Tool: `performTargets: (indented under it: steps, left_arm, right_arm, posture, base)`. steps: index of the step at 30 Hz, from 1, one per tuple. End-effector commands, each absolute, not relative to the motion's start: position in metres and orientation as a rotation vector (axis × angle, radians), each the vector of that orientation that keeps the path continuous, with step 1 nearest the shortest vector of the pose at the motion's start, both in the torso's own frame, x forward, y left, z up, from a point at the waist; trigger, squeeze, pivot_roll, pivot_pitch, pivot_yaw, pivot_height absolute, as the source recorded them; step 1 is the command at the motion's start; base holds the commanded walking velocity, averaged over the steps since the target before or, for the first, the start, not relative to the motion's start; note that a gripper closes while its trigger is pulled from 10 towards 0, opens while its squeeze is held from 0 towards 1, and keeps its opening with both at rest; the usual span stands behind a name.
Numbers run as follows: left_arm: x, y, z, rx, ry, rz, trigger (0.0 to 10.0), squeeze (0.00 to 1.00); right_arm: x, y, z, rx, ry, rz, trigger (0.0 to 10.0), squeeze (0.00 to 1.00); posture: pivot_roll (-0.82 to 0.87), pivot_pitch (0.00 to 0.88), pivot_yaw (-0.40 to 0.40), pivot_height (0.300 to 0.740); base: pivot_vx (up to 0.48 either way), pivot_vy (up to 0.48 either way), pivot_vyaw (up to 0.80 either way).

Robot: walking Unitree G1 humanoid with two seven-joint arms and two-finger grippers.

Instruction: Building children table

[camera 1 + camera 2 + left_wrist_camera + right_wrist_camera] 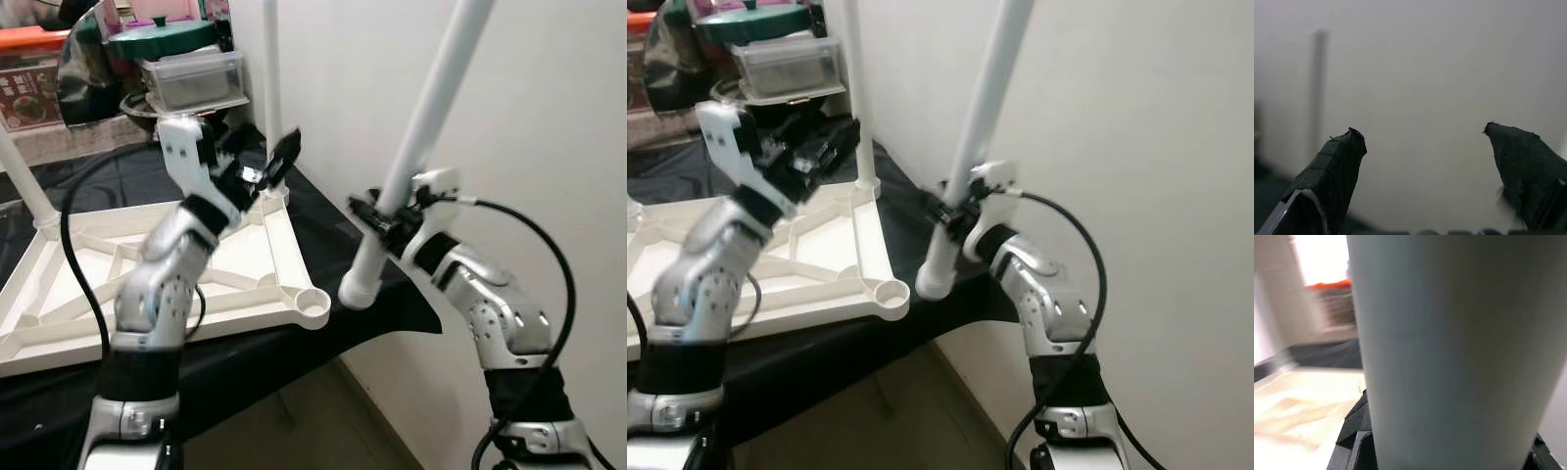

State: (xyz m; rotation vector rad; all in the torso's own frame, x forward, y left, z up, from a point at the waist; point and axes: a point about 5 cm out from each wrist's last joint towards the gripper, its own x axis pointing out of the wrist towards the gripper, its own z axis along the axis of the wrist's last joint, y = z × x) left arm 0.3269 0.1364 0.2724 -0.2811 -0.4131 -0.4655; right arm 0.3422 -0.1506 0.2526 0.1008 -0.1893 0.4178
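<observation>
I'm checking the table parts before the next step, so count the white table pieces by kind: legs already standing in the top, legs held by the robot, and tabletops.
Legs standing in the tabletop's corners: 2, far right leg, far left leg
Leg held in the right gripper: 1, held leg
Tabletop, upside down: 1, tabletop
Total: 4

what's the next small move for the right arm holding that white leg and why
Probably swing the white leg left and upright so its lower end sits over the open corner socket of the tabletop frame. The right gripper clamps it tilted, its end hanging just beside that socket. The left gripper is open above the frame.
</observation>
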Motion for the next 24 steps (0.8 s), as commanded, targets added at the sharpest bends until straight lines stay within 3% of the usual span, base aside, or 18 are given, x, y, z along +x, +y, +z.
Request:
performTargets:
  steps: [1, 16, 24]
  left_arm:
    - [0.32, 0.142, 0.266, -0.255, -0.411, -0.387, 10.0, 0.0]
    - [0.276, 0.125, 0.206, -0.078, -0.251, -0.366, 10.0, 0.0]
    - [0.254, 0.114, 0.184, -0.074, -0.186, -0.334, 10.0, 0.0]
  right_arm:
    - [0.341, -0.155, 0.26, 0.114, -0.262, 0.367, 10.0, 0.0]
    - [0.315, -0.138, 0.235, 0.105, -0.305, 0.388, 10.0, 0.0]
    - [0.307, -0.138, 0.227, 0.082, -0.325, 0.36, 10.0, 0.0]
  posture:
    - [0.0, 0.0, -0.009, 0.74]
    - [0.0, 0.0, -0.01, 0.74]
    - [-0.02, 0.0, -0.009, 0.74]
  base:
    - [0.0, 0.0, 0.0]
    - [0.0, 0.0, 0.0]
    - [0.0, 0.0, 0.8]
